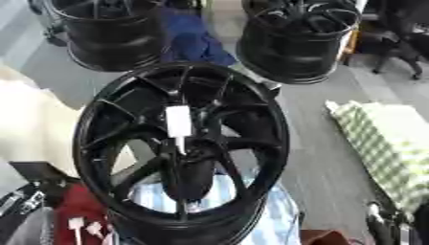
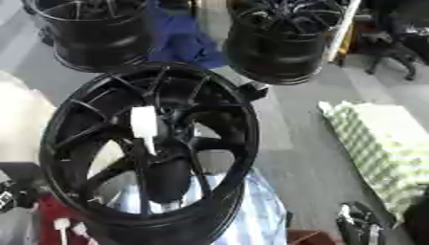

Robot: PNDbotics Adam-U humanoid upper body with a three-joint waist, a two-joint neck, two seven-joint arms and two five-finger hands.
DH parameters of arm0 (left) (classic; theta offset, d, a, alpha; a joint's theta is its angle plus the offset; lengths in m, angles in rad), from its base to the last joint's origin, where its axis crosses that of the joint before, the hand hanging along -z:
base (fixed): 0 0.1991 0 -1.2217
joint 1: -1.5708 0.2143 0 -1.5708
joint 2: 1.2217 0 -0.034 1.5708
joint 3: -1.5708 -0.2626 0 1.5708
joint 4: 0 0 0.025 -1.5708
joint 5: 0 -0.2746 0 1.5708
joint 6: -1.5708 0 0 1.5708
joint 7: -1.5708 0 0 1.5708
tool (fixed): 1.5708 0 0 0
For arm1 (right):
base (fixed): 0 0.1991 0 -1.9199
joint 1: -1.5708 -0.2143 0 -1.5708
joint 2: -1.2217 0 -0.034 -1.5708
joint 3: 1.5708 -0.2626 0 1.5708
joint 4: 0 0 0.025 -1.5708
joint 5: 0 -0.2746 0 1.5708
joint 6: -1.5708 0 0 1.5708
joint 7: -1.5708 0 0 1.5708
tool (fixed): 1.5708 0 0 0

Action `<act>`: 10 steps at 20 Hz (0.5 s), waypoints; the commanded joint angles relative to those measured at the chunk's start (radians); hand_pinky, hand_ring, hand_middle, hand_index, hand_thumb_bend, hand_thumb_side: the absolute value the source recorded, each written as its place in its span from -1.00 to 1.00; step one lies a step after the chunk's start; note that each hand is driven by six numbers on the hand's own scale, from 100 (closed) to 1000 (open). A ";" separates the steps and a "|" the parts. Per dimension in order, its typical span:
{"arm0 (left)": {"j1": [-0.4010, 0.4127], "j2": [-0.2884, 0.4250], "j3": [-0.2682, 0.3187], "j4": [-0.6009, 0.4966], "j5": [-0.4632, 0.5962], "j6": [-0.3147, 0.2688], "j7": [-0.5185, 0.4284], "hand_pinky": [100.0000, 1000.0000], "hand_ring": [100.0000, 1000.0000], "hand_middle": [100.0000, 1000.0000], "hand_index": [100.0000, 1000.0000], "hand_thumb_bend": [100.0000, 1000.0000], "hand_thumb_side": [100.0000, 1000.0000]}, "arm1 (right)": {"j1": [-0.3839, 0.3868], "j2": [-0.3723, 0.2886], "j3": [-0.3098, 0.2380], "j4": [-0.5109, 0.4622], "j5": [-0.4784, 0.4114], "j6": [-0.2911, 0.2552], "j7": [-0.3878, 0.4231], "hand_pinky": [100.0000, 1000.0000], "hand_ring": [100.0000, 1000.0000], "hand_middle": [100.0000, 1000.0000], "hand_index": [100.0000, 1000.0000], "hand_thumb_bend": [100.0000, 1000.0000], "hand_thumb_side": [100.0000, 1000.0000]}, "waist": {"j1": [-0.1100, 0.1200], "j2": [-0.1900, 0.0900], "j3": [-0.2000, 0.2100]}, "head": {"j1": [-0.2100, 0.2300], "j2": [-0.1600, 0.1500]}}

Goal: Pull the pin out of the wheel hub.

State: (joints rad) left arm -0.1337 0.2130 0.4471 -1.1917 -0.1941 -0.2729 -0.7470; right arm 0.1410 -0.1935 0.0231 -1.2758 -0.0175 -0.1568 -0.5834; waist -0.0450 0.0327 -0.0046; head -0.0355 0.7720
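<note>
I see three black wheels; the near wheel hub [image 1: 180, 148] has one white pin [image 1: 178, 123]. My right hand [image 1: 385, 225] sits low; I cannot tell its fingers.

Only small parts of robot body visible, both low in view

Right hand [image 2: 354, 223]: down and to right of wheel hub [image 1: 251, 210], well apart from its rim; black, slim upright shapes, pale silver glints on upper ends; rest cut by picture edge

Left hand [image 1: 18, 201]: down and to left of wheel hub, near its lower rim; black, with grey-silver streaks along it; blurred, shape not clear

No cables, screws or markings possible to make out
</note>
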 commanded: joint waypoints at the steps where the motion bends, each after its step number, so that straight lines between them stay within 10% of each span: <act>1: -0.010 0.029 -0.002 -0.023 0.004 0.005 0.001 0.32 0.23 0.24 0.62 -1.00 0.38 | -0.004 -0.059 -0.031 -0.051 -0.007 -0.002 -0.027 0.00 0.09 0.09 0.59 -1.00 0.05 | 0.001 -0.010 -0.002 | 0.007 -0.002; 10: -0.003 0.033 -0.002 -0.028 0.006 0.014 -0.002 0.32 0.24 0.25 0.62 -1.00 0.37 | -0.130 -0.276 -0.116 -0.257 0.120 0.054 -0.023 0.07 0.13 0.14 0.66 -1.00 -0.12 | -0.011 -0.023 -0.004 | 0.016 -0.002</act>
State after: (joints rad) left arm -0.1316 0.2132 0.4471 -1.2006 -0.1910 -0.2618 -0.7485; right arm 0.0221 -0.4074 -0.0790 -1.4839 0.0780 -0.1133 -0.6148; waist -0.0585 0.0189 -0.0073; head -0.0225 0.7720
